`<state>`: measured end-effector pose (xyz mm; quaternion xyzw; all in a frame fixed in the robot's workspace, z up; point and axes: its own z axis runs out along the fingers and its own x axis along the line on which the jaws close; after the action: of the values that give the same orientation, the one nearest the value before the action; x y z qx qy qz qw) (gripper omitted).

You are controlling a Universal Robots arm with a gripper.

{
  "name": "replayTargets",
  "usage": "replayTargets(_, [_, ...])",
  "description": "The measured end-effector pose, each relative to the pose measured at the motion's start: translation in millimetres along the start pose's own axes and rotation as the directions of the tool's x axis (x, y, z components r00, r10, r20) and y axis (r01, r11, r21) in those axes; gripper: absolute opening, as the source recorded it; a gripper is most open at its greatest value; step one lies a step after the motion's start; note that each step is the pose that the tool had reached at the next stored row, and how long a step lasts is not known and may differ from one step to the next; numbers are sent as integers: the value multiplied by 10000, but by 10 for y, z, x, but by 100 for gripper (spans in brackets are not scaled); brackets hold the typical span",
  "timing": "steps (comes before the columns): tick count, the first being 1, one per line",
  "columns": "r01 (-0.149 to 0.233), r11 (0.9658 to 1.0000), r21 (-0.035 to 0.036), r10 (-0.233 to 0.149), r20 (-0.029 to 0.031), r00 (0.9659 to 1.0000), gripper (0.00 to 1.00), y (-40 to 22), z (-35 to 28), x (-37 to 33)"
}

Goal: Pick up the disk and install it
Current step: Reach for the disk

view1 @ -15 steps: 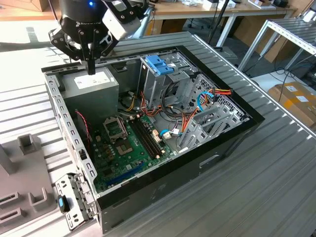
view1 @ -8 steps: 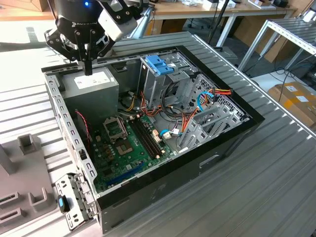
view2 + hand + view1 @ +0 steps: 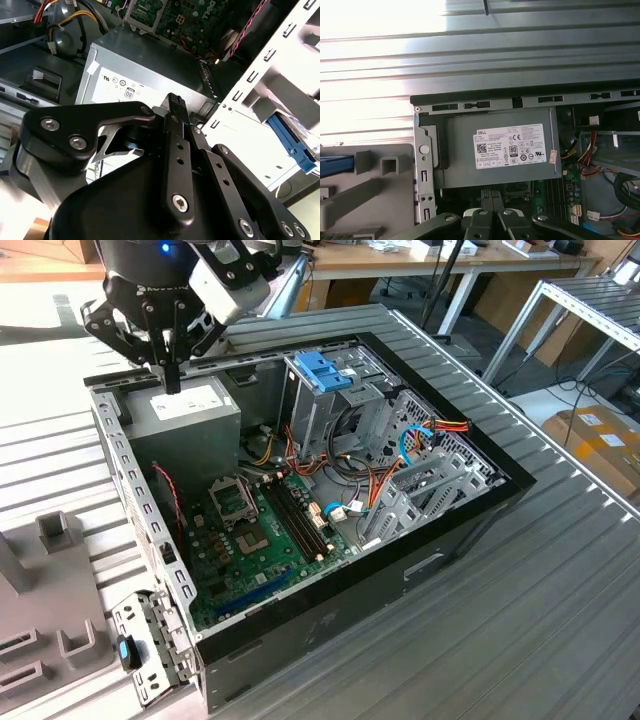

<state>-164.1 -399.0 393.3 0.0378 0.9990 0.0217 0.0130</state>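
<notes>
My gripper (image 3: 172, 380) hangs shut, with nothing in it, just above the grey power supply box (image 3: 190, 410) in the far corner of the open computer case (image 3: 300, 500). In both wrist views the closed fingertips (image 3: 176, 102) (image 3: 491, 196) point at the supply's white label (image 3: 515, 146). A blue plastic strip (image 3: 335, 166) (image 3: 292, 142) lies on the grey fixture (image 3: 375, 200) outside the case; I cannot tell whether it is the disk's rail. A bare blue bracket (image 3: 325, 370) sits on top of the metal drive cage (image 3: 345, 415).
Inside the case are the green motherboard (image 3: 255, 530), bundles of cables (image 3: 375, 485) and the perforated rear panel (image 3: 135, 500). The case stands on a ribbed metal table (image 3: 500, 640). A cardboard box (image 3: 600, 440) sits on the floor at the exterior view's right.
</notes>
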Motion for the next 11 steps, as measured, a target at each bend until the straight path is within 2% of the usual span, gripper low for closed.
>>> replayTargets(6, [-1, 10000, -1, 1, 1, 10000, 11, -7, -2, 96])
replayTargets(11, [0, 10000, 0, 0, 0, 10000, 11, -10, -4, 131])
